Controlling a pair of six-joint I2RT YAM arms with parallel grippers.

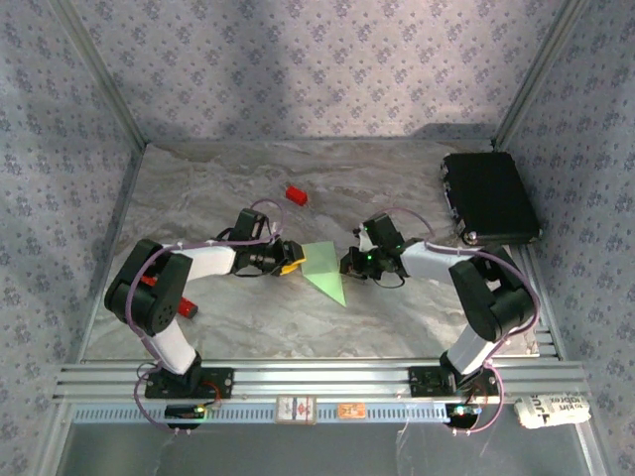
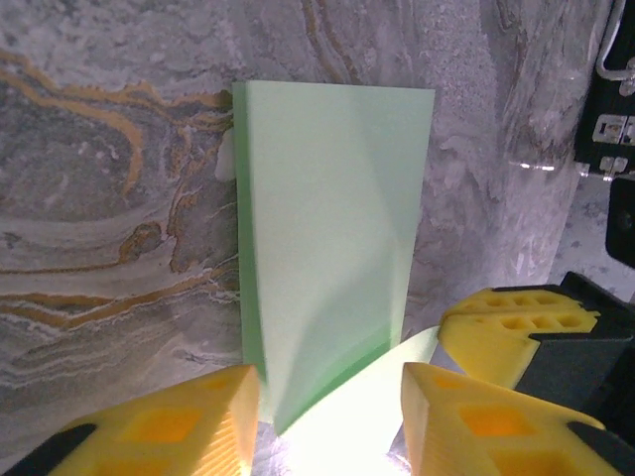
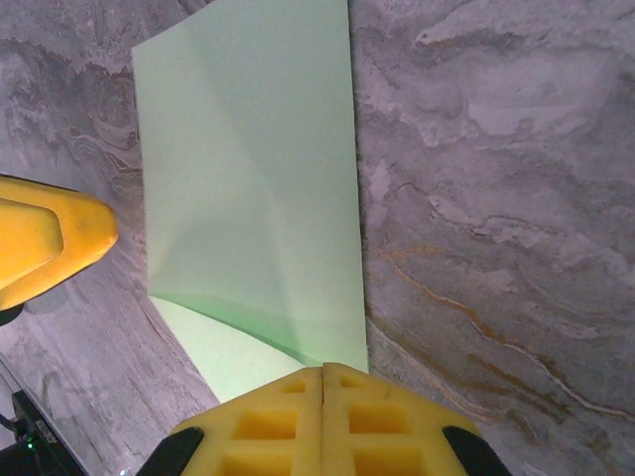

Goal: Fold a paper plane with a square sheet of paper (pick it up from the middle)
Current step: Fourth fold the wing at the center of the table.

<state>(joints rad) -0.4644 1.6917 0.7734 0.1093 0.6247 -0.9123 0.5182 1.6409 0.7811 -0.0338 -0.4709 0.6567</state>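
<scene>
Grey-and-tan marbled tabletop [image 1: 248, 332], patterned wallpaper [image 1: 298, 69] on three sides, and we start on the left. The left gripper [image 1: 289, 260] is down low, reaching in toward the middle, and its blocky yellow fingers [image 2: 169, 426] stand clearly apart. In the left wrist view the narrow end of the paper runs into the gap between them, and neither pad visibly touches it, so the jaws straddle it rather than hold it. My read is that it's placed to nip that end or steady it.

Behind that gripper, toward the back, a small red rectangular block [image 1: 296, 194] lies well apart from the action and plays no part in it.

Centre stage is the pale-green sheet of paper [image 1: 325, 270], thin and already creased, lying flat on the marble between the two grippers. It's folded into a wedge, with the broad edge away from the arm bases and the point toward them. Layered edges show down one side. It's a wedge rather than a dart, so I'd say more folds are to come.

Just right of it, the right gripper [image 1: 349, 263] has its yellow fingertips [image 3: 288, 416] pressed together with no gap. A corner of the sheet runs right up to those tips, but I can't tell whether the paper is caught between them or only lies beneath. Closed like that, they'd serve well as a blunt presser for a crease, or as an anchor.

At the far right back corner a flat black rectangular case [image 1: 490, 196] lies out of the way.
</scene>
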